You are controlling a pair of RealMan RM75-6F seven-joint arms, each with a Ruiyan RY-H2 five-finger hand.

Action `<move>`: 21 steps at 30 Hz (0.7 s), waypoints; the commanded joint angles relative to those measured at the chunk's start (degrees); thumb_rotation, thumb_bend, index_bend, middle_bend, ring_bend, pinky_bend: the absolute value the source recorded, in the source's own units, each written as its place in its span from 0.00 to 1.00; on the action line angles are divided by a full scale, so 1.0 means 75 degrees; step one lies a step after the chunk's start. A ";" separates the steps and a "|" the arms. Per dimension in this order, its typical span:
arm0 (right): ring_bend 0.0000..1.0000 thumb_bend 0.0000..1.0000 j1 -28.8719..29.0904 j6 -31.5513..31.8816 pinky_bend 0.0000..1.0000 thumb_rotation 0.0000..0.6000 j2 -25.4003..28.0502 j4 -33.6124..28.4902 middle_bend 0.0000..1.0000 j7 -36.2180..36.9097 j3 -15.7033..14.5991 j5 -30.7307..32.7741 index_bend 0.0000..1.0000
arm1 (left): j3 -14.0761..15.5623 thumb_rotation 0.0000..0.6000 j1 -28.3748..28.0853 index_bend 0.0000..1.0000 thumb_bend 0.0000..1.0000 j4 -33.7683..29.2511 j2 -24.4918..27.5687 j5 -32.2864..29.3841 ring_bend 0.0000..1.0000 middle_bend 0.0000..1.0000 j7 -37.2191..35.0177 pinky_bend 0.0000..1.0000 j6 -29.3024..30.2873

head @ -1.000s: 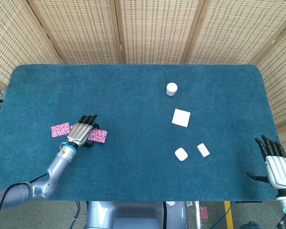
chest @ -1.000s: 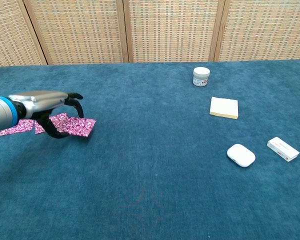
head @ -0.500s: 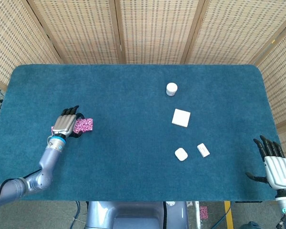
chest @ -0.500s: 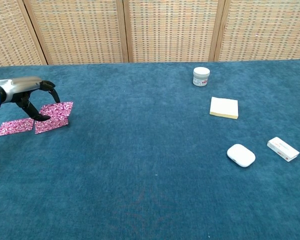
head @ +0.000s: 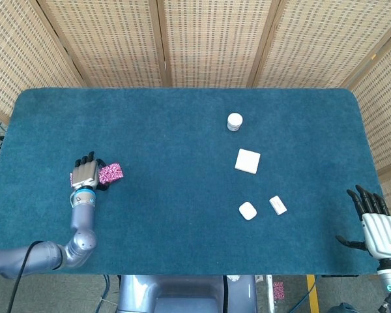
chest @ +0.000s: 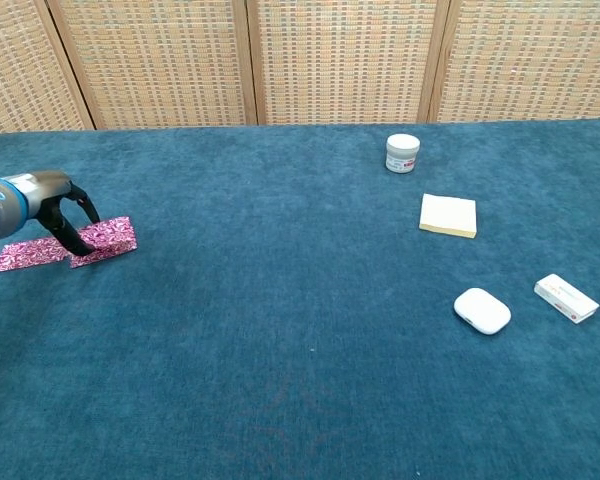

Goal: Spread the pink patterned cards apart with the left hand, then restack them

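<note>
The pink patterned cards lie at the table's left side. My left hand (head: 85, 173) (chest: 54, 204) arches over them with thumb and fingertips down on the left edge of one pink card (head: 111, 173) (chest: 108, 235), pinching it just above the cloth. That card overlaps another beneath it. A second pink card (chest: 28, 254) lies flat further left, and in the head view it is mostly hidden by the hand. My right hand (head: 378, 229) hovers at the table's front right corner, fingers spread and holding nothing. The chest view does not show it.
On the blue cloth to the right sit a white jar (head: 234, 121) (chest: 402, 153), a pale notepad (head: 247, 160) (chest: 449, 215), a white earbud case (head: 247, 210) (chest: 482, 310) and a small white box (head: 277, 205) (chest: 566, 297). Wicker screens stand behind the table.
My left hand has travelled left with the pink card, bringing it from right of the other cards to partly over them. The right hand has stayed put.
</note>
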 commanded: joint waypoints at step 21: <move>0.00 0.00 -0.0005 -0.0010 0.00 1.00 0.0036 0.0017 0.00 0.0110 -0.0005 -0.0008 0.00 | -0.0636 1.00 0.0182 0.55 0.36 0.0849 -0.0662 -0.0022 0.00 0.00 0.0167 0.00 -0.0109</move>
